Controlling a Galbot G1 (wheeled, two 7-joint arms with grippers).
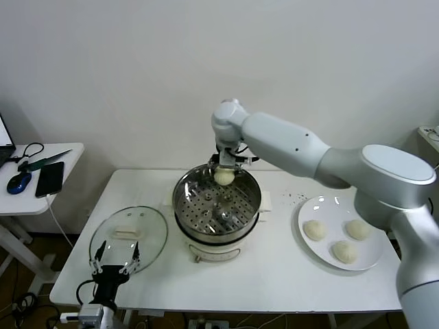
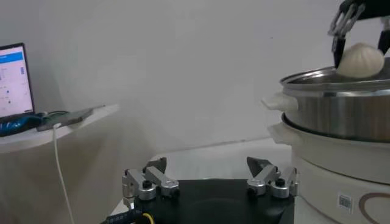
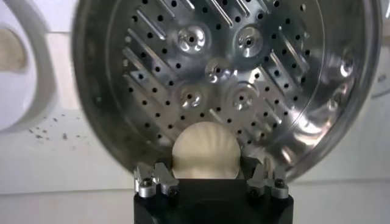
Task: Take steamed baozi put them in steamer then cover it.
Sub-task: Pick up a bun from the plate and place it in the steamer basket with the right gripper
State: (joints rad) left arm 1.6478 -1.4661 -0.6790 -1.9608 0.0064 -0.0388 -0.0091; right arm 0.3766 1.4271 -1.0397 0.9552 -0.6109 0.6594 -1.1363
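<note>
My right gripper (image 1: 224,169) is shut on a cream-white baozi (image 1: 223,177) and holds it over the far rim of the steel steamer (image 1: 217,209). In the right wrist view the pleated baozi (image 3: 205,151) sits between the fingers (image 3: 159,180) above the perforated tray (image 3: 219,79). The left wrist view shows that baozi (image 2: 361,59) above the steamer's rim (image 2: 335,79). Three more baozi (image 1: 315,230) lie on the white plate (image 1: 329,205) at the right. The glass cover (image 1: 128,238) lies flat on the table at the left. My left gripper (image 1: 115,258) is open and empty by the cover's near edge.
The white table (image 1: 274,281) holds the steamer in the middle. A side table (image 1: 41,195) at the far left carries a mouse, a phone and cables. Dark crumbs (image 1: 295,198) lie between steamer and plate.
</note>
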